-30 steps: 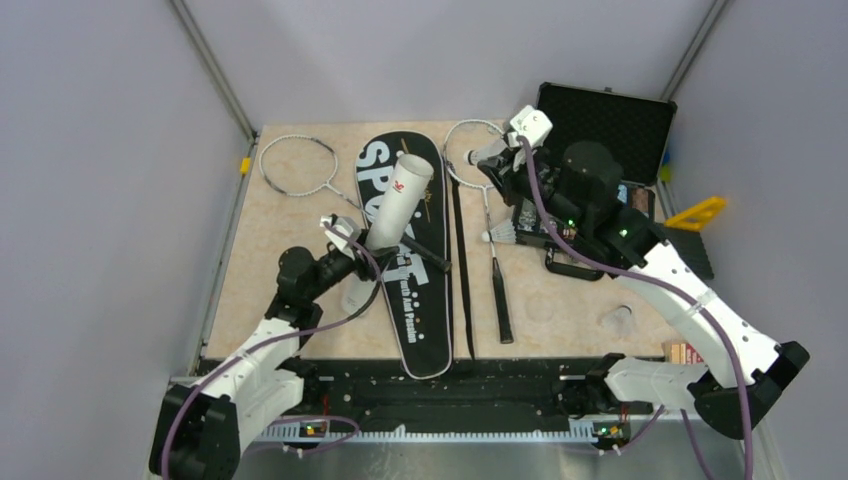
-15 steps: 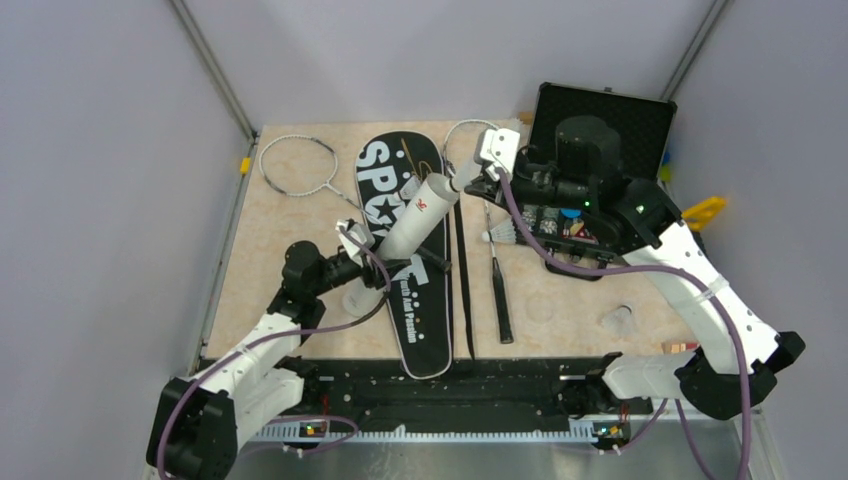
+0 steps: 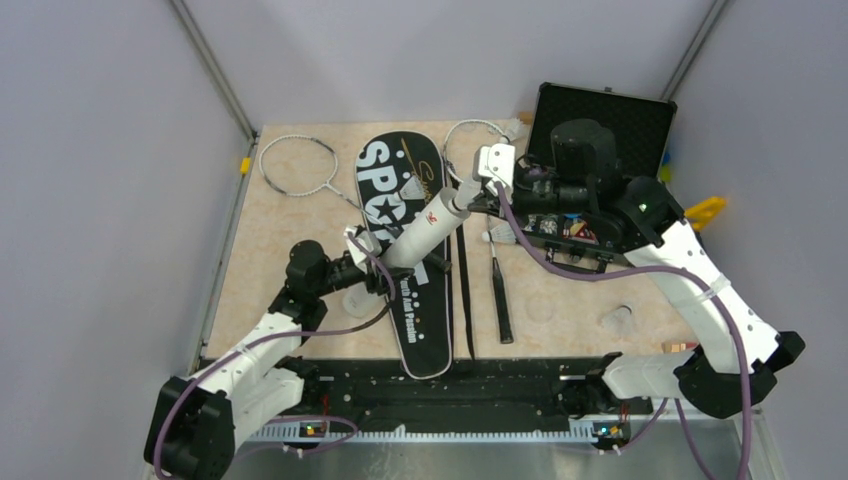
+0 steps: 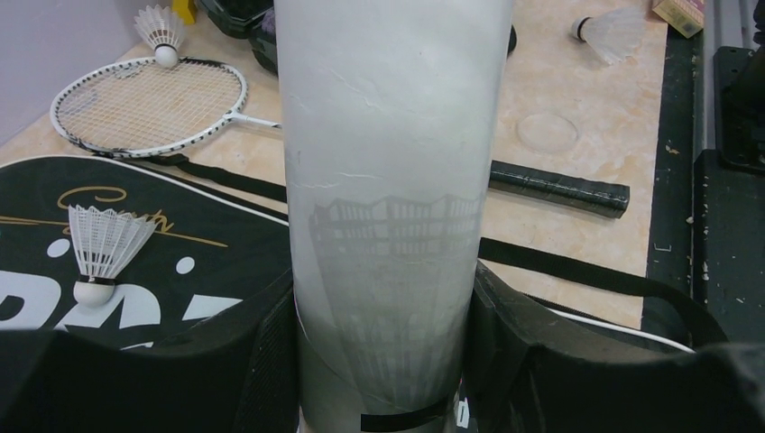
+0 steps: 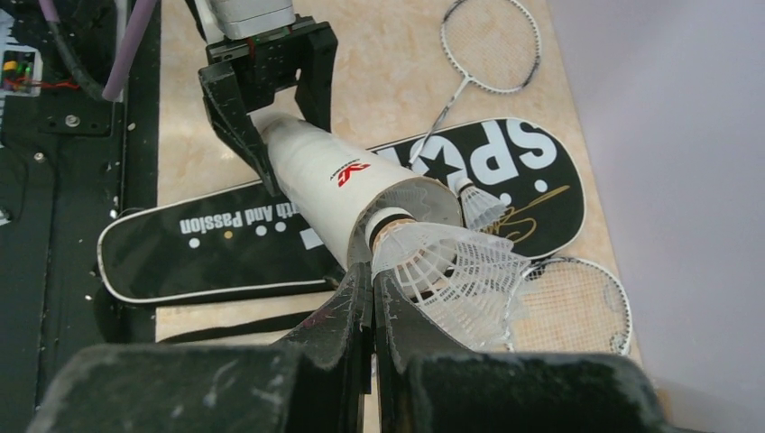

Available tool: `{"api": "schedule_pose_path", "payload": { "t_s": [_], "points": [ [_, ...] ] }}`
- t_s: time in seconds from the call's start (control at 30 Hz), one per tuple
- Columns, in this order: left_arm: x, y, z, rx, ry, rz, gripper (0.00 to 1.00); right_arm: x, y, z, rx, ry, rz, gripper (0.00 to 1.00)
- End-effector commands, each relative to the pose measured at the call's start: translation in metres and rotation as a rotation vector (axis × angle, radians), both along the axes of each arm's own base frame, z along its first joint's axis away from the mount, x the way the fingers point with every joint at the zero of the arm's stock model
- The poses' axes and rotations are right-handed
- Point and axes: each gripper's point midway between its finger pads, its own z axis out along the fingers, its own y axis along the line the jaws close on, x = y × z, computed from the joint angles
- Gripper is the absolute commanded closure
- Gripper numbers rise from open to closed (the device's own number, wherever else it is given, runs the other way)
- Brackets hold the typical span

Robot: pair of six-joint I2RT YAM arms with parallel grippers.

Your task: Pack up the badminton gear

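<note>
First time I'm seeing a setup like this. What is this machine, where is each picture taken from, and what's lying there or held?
Two robot arms are bolted at the table's near edge. One picture looks down from above; the other two come from cameras on the wrists. The fingers of the left gripper clamp a white tube, tilted over a black racket bag. The fingers of the right gripper are shut on a shuttlecock at the tube's open mouth. Two white rackets lie nearby, another shuttlecock rests on the bag, and a black case stands open at the back right.
</note>
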Motion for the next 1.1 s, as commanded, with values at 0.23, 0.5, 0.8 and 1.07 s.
{"api": "schedule_pose_path", "payload": {
  "t_s": [0.23, 0.5, 0.8, 1.07],
  "points": [
    [-0.018, -0.011, 0.029, -0.003, -0.135, -0.129, 0.75, -0.014, 0.011, -0.006, -0.011, 0.079, 0.105, 1.0],
    [-0.03, -0.011, 0.031, -0.004, -0.173, -0.164, 0.75, -0.021, 0.026, -0.024, -0.006, 0.159, 0.17, 1.0],
    [-0.032, -0.012, 0.029, 0.001, -0.17, -0.177, 0.75, -0.026, 0.051, -0.046, -0.036, 0.272, 0.187, 1.0],
    [-0.037, -0.012, 0.03, 0.001, -0.184, -0.184, 0.75, -0.025, 0.06, -0.061, -0.075, 0.332, 0.2, 0.98]
  ]
}}
